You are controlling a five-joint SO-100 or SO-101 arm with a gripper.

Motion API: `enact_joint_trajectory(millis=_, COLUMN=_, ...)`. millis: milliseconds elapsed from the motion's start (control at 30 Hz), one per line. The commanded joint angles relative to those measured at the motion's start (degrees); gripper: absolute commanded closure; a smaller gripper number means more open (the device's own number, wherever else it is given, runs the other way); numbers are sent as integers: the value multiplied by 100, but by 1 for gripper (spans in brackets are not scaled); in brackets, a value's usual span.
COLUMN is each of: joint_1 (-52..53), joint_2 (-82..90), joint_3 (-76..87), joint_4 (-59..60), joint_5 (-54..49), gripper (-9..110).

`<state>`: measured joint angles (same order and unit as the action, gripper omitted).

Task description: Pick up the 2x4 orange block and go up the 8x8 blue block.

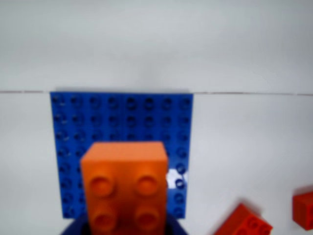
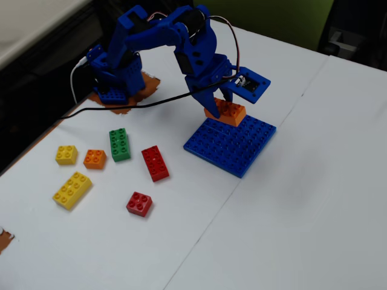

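The claw (image 2: 222,104) is closed on the orange block (image 2: 225,112), holding it at the blue plate's (image 2: 233,146) far corner, nearest the arm's base; whether it touches the studs is unclear. The plate lies mid-desk, near the seam.

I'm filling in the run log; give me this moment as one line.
phase: placing | gripper: shut on 2x4 orange block | block: over far edge of 8x8 blue block, contact unclear | loose bricks: left on table

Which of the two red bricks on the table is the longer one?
The red eight-stud brick, lying beside the green brick. The other red brick, nearer the camera, is square with four studs.
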<state>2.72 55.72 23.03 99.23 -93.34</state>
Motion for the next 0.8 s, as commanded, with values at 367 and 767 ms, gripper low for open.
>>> enact_joint_trajectory(millis=367, joint_1=-79, joint_2=396, joint_3=-299, joint_4=35, joint_5=9, gripper=102)
enact_joint_trajectory(millis=767, joint_1=-62, joint_2=378, joint_3=-316, joint_4=35, joint_5=97, gripper=101)
